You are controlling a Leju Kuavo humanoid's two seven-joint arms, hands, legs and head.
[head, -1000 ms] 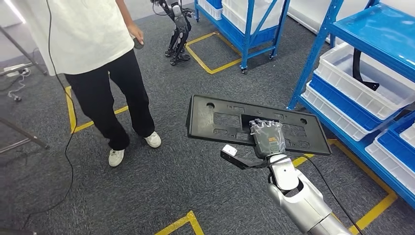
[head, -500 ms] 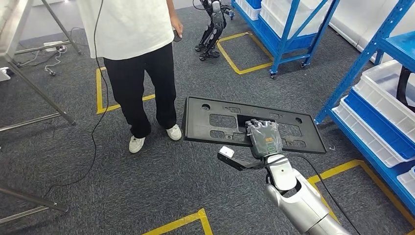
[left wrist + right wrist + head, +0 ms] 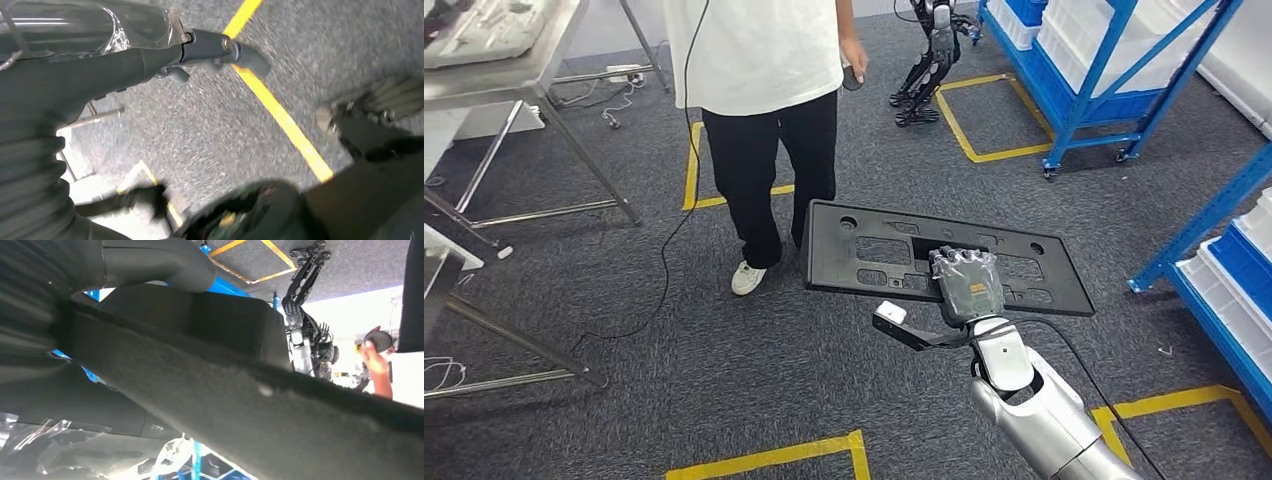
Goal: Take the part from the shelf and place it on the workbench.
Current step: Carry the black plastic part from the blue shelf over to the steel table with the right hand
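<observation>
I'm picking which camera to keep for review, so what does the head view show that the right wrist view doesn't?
The head view alone takes in the whole black panel over the carpet, with the right hand gripping its near edge, plus the steel table. The right wrist view alone gives the panel's rough edge close up and the small dark round object in the person's hand. Both show the panel, the person and the blue shelving.

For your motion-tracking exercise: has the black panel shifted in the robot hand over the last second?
No. The black panel sits the same against the right robot hand; the floor lines slid because the camera turned.
</observation>
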